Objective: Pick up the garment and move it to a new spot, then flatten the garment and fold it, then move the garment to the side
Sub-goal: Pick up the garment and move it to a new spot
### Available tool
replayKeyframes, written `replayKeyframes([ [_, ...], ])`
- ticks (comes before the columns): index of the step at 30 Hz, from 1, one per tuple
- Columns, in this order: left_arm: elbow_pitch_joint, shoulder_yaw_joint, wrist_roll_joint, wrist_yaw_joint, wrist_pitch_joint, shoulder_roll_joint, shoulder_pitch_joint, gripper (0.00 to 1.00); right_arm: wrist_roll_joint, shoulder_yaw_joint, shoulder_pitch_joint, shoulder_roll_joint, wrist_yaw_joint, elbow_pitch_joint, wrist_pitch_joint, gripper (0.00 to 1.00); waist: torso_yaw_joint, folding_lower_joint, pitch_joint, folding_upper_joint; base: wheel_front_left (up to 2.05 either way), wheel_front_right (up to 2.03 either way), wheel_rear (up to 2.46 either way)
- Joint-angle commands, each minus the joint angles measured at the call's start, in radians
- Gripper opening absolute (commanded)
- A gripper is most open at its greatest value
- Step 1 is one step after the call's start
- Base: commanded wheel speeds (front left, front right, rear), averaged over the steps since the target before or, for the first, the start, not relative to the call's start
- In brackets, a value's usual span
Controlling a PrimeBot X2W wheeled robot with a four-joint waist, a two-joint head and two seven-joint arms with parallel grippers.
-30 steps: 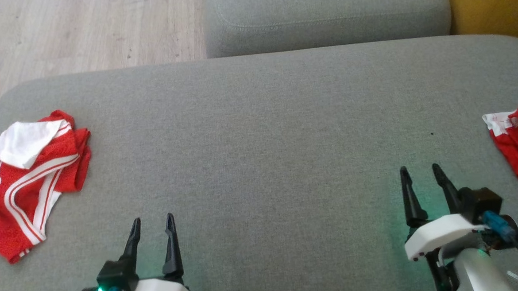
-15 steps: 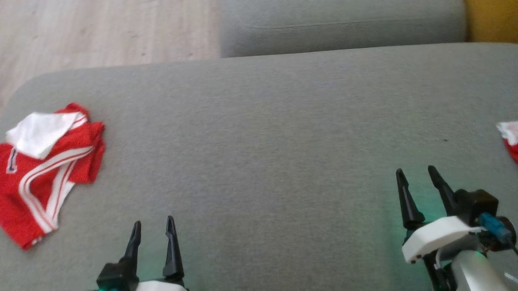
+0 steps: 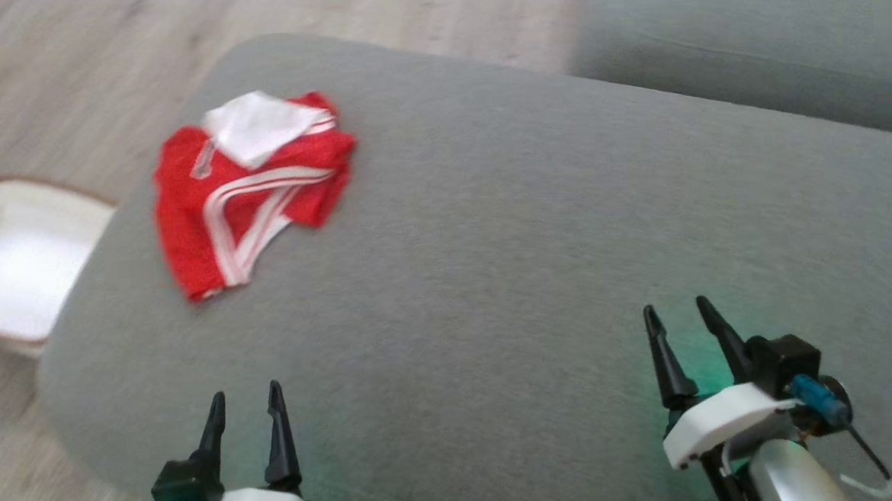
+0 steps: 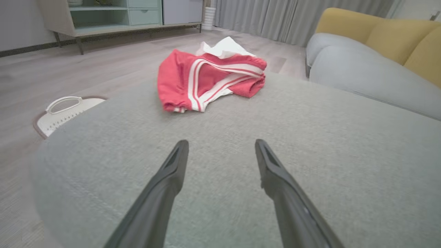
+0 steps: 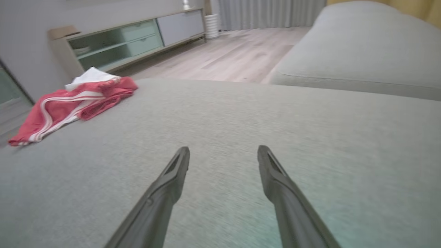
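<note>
Lying rumpled on the woven cushion (image 3: 491, 240), a striped red garment (image 3: 248, 192) faces spread left fingers (image 3: 278, 435) and right fingers (image 3: 665, 361).

Soft, even daylight casts only faint shadows, the head view is smeared with blur, the wrist views bulge at their edges, and a green glow tints the cushion (image 3: 495, 317) low down.

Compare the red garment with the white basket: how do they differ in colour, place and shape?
The garment is red with white stripes; the basket is white with a brown rim. The garment lies crumpled on the grey sofa seat; the basket stands on the wooden floor beside it. The garment is soft cloth; the basket looks rigid, with a handle. Both lie to the robot's left.
</note>
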Motion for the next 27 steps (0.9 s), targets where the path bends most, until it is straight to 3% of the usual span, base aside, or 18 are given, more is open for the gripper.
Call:
replayKeyframes([
  [1, -0.022, 0.035, -0.001, 0.005, -0.010, 0.002, -0.008, 1.00, 0.005, 0.032, -0.026, -0.001, 0.007, -0.029, -0.011, 1.00, 0.090, -0.0001, 0.018, 0.0000, 0.00, 0.00, 0.00],
  [8, -0.030, 0.063, -0.014, 0.003, -0.010, 0.002, -0.015, 1.00, 0.009, 0.071, -0.042, -0.001, 0.007, -0.029, -0.011, 1.00, 0.134, -0.0001, 0.039, 0.0000, 0.00, 0.00, 0.00],
  [15, -0.112, 0.154, 0.020, -0.091, -0.010, 0.008, -0.126, 1.00, -0.018, 0.075, -0.065, -0.001, 0.007, -0.037, -0.011, 1.00, 0.093, -0.0001, 0.088, 0.0000, 0.00, 0.00, 0.00],
  [20, -0.094, 0.222, 0.036, -0.141, -0.010, 0.071, -0.285, 1.00, -0.041, 0.070, -0.084, -0.001, 0.007, -0.052, -0.011, 1.00, 0.039, -0.0001, 0.138, 0.0000, 0.00, 0.00, 0.00],
  [27, 0.118, 0.168, -0.001, -0.164, -0.003, 0.186, -0.547, 1.00, -0.068, 0.076, -0.133, -0.009, 0.007, -0.090, -0.011, 1.00, -0.044, -0.0001, 0.240, 0.0000, 0.00, 0.00, 0.00],
])
